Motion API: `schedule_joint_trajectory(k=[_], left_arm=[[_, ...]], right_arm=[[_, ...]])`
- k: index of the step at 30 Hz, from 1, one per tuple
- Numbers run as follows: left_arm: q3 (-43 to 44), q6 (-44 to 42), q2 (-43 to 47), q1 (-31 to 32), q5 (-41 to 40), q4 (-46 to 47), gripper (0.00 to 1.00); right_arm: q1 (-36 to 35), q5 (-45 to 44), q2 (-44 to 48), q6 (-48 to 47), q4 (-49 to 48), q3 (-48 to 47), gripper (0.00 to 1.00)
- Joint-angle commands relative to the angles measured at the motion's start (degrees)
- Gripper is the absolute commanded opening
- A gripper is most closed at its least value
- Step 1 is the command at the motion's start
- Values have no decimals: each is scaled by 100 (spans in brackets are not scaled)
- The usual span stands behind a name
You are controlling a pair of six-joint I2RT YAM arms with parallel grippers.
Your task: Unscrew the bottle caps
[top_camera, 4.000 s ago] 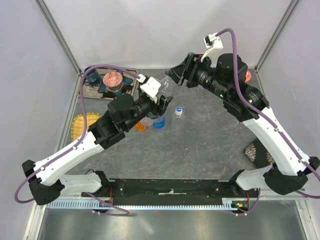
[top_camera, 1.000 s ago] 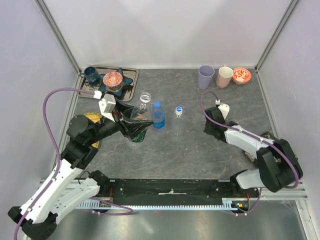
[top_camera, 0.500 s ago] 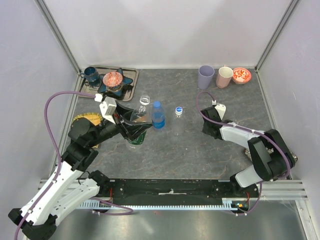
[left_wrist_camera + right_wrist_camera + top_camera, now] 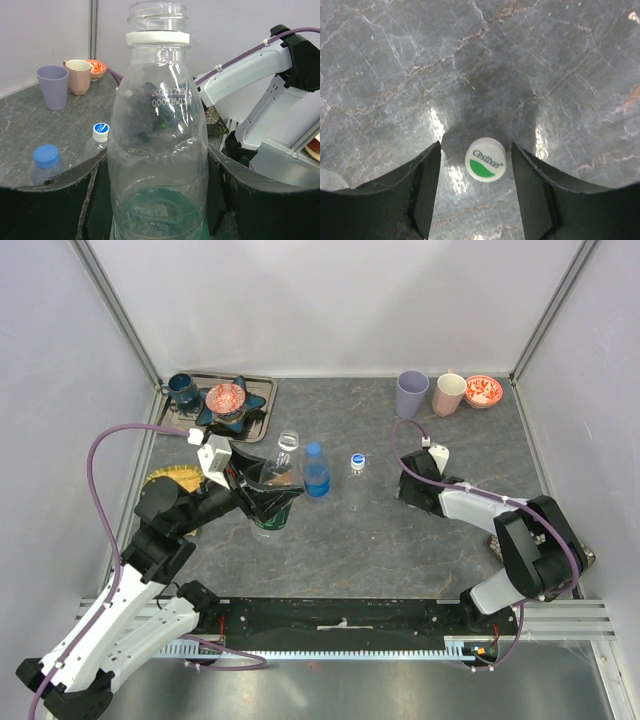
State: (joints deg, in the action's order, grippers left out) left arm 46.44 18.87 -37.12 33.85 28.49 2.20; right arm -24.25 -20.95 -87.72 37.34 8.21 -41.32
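L gripper [image 4: 268, 498] pinches the clear bottle [image 4: 160, 125], its neck open. R gripper [image 4: 475, 148] is spread, w/ a white cap [image 4: 485, 160] on the table [image 4: 560, 60] between its fingers.

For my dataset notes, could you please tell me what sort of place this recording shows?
Probably a lab robot test cell: plain panel walls on metal posts, two arms bolted to a rail, bottles and cups staged as props.

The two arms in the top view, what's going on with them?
The left gripper holds a clear bottle, its neck already open. The right gripper sits low over the table, jaws apart on either side of a white cap lying there. The blue-capped bottle and a small clear bottle are still capped.
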Motion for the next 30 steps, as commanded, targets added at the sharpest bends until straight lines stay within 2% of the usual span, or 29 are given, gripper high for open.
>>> schedule_joint_trajectory(k=[1,5,10,12,13,14,15,16,17,19,21,23,30], left_arm=[[-29,-270,-32,-9,-124,26,30],[50,-305,-154,-1,-133,35,31],[225,-235,-462,-9,7,79,31],[261,-191,-567,-10,199,149,31],[269,-191,-681,-10,288,167,31],[322,-200,-787,-1,419,245,32],[375,-217,-892,-9,716,264,32],[445,-226,-1015,-10,911,281,33],[628,-252,-1329,-1,1139,281,33],[857,-226,-1691,8,1886,264,34],[1218,-139,-2201,43,2447,264,34],[1542,-121,-2448,192,2652,264,34],[2132,-209,-3116,614,2285,272,34]], right_arm=[[-1,22,639,142,567,-190,67],[60,-427,1353,19,1479,-1148,77],[149,-814,2108,-227,2316,-2737,80],[149,-2,2721,-437,2213,-3021,79],[140,534,2978,-560,1916,-2979,79],[140,1636,3224,-614,1225,-2909,80],[149,2073,3566,-579,914,-2821,80],[140,2626,3656,-518,650,-2846,84],[140,3553,3674,-370,386,-2916,86],[131,4341,3465,-246,348,-3293,93],[-88,4730,3289,-184,418,-3522,96],[-237,4706,3279,-236,471,-3567,98],[-562,4451,3157,-508,787,-3637,98]])
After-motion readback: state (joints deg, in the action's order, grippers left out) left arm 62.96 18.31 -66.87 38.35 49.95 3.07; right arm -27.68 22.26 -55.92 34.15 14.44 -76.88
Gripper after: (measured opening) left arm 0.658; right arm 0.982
